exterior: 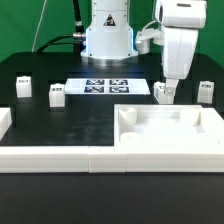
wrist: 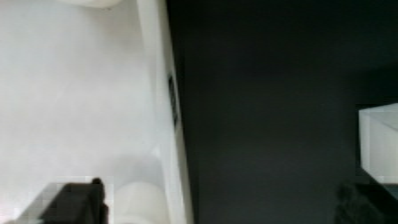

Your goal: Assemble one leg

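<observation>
Several small white legs with marker tags stand on the black table: one at the exterior view's far left [exterior: 22, 87], one beside it [exterior: 57, 95], one under my gripper [exterior: 165, 94] and one at the far right [exterior: 207, 90]. My gripper [exterior: 166, 86] hangs low right over the third leg, just behind the large white tray [exterior: 170, 128]. In the wrist view the gripper [wrist: 217, 206] is open, its dark fingertips [wrist: 71, 205] far apart. A pale rounded shape [wrist: 139, 200] by one finger is a corner post inside the tray; it blends into the white surface [wrist: 80, 100].
The marker board [exterior: 110, 86] lies in the middle at the back, before the robot base [exterior: 107, 35]. A long white L-shaped wall [exterior: 45, 152] runs along the front left. A white block edge [wrist: 379, 140] shows in the wrist view.
</observation>
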`<state>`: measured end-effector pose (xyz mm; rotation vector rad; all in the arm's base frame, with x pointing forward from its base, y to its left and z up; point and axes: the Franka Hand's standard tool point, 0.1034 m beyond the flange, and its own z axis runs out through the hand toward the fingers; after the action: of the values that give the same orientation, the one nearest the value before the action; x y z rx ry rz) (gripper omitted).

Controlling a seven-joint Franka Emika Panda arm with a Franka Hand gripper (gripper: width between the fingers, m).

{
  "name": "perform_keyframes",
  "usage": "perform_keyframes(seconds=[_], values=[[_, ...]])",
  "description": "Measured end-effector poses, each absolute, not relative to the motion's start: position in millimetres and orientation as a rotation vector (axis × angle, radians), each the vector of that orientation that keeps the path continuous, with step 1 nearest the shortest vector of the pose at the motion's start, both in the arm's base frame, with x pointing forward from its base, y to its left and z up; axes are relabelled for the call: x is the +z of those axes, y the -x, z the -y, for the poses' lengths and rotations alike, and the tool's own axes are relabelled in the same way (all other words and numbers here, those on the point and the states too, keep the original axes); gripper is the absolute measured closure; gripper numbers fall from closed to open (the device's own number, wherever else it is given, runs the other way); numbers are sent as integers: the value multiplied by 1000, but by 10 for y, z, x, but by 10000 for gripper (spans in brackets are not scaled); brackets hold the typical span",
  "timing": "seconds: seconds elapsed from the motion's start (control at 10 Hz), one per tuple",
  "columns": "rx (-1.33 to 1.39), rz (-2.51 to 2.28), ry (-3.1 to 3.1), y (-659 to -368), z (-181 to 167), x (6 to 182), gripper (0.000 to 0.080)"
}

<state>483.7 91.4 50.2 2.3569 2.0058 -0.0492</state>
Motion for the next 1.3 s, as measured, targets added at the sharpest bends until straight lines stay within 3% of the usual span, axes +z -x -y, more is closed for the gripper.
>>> perform_keyframes(seconds=[0.4,0.7,1.3], values=[[-39,-1680,-2598,-4834,-922,501,151],[-42,-1033,-2949,-4695,-954,490,151],[-68,30,-3155,-4529,-1435,474,151]])
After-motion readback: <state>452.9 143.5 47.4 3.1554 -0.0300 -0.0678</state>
